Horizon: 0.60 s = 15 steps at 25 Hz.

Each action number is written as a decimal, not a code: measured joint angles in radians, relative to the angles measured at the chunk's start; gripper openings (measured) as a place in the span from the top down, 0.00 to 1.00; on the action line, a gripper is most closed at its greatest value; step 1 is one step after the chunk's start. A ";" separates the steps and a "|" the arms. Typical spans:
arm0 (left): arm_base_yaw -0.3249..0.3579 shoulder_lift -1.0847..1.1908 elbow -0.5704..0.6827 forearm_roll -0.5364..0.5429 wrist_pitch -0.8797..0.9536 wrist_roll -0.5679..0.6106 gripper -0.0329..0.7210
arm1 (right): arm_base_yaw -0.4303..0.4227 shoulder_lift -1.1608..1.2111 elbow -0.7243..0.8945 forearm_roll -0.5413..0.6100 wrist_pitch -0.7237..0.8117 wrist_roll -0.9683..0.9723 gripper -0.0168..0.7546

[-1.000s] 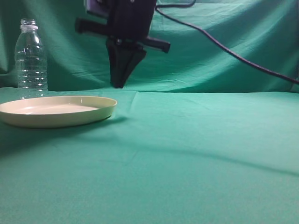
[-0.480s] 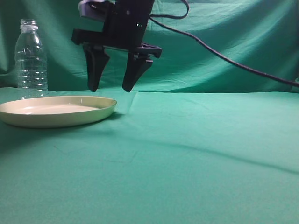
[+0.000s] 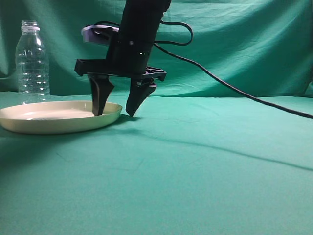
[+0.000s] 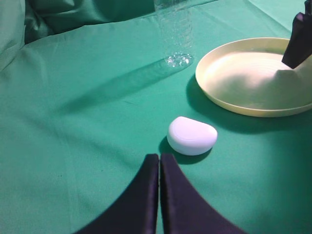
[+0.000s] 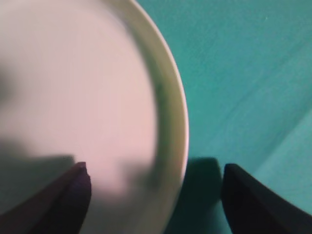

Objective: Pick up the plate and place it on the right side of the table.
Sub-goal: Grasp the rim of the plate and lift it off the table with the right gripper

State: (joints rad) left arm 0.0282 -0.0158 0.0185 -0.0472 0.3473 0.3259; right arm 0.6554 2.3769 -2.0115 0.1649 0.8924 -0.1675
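Note:
The cream-yellow plate point(image 3: 54, 116) lies on the green table point(image 3: 205, 161) at the left. It also shows in the left wrist view point(image 4: 253, 80) and the right wrist view point(image 5: 87, 97). My right gripper point(image 3: 116, 111) is open and straddles the plate's right rim, one finger inside the plate, the other outside on the cloth; in its own view the gripper point(image 5: 156, 183) has the rim between its fingers. My left gripper point(image 4: 159, 158) is shut and empty, low over the cloth, apart from the plate.
A clear plastic bottle point(image 3: 33, 58) stands behind the plate at the far left. A small white rounded object point(image 4: 192, 135) lies on the cloth just ahead of the left gripper. A black cable point(image 3: 234, 88) trails from the right arm to the right.
My right gripper opened, then came down and a little left, so that its fingers now straddle the plate's right rim. The plate and bottle have not moved.

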 joint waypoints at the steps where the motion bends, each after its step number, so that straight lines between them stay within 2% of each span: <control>1: 0.000 0.000 0.000 0.000 0.000 0.000 0.96 | 0.000 0.002 0.000 0.000 -0.003 0.000 0.32; 3: 0.000 0.000 0.000 0.000 0.000 0.000 0.96 | 0.000 0.004 0.000 -0.002 -0.012 -0.002 0.32; 6: 0.000 0.000 0.000 0.000 0.000 0.000 0.96 | 0.000 0.014 -0.009 -0.003 -0.016 -0.004 0.56; 8: 0.000 0.000 0.000 0.000 0.000 0.000 0.96 | 0.000 0.014 -0.011 -0.001 -0.016 -0.002 0.77; 10: 0.000 0.000 0.000 0.000 0.000 0.000 0.96 | -0.002 0.014 -0.012 -0.002 -0.020 0.008 0.89; 13: 0.000 0.000 0.000 0.000 0.000 0.000 0.96 | 0.000 0.018 -0.041 -0.019 -0.004 0.048 0.89; 14: 0.000 0.000 0.000 0.000 0.000 0.000 0.96 | 0.002 0.022 -0.063 -0.038 0.020 0.062 0.98; 15: 0.000 0.000 0.000 0.000 0.000 0.000 0.96 | 0.004 0.027 -0.093 -0.064 0.046 0.078 0.98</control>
State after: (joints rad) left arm 0.0282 -0.0158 0.0185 -0.0472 0.3473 0.3259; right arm 0.6596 2.4036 -2.1048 0.1008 0.9386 -0.0894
